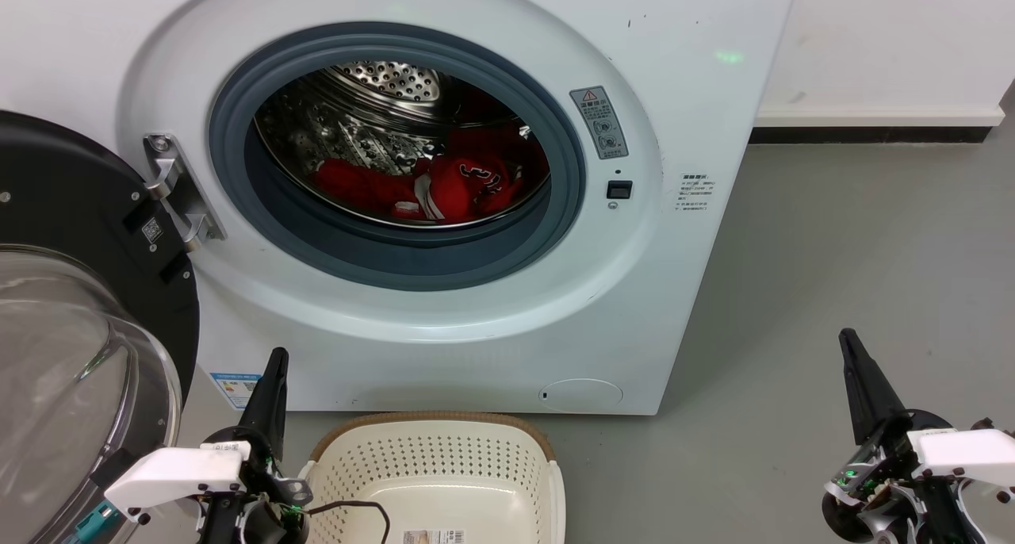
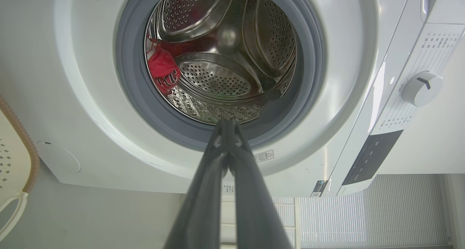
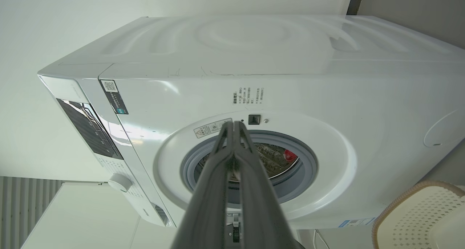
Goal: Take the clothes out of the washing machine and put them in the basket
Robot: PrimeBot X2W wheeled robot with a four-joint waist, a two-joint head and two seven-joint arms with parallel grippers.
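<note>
The white washing machine (image 1: 682, 68) stands with its door swung open to the left. Red clothes (image 1: 444, 183) with white trim and dark lettering lie in a heap at the bottom of the steel drum; a red patch of clothes (image 2: 161, 69) also shows at the drum's left in the left wrist view, and a small bit of the clothes (image 3: 289, 155) in the right wrist view. The cream basket (image 1: 349, 449) sits on the floor below the machine with nothing in it. My left gripper (image 1: 277, 355) is shut beside the basket's left rim. My right gripper (image 1: 847, 336) is shut, far right, over the floor.
The domed glass door (image 1: 71, 354) with its black rim fills the left side, close to my left arm. A black cable (image 1: 357, 508) lies over the basket's near left corner. Grey floor (image 1: 833, 258) extends right of the machine to a white wall with a dark skirting.
</note>
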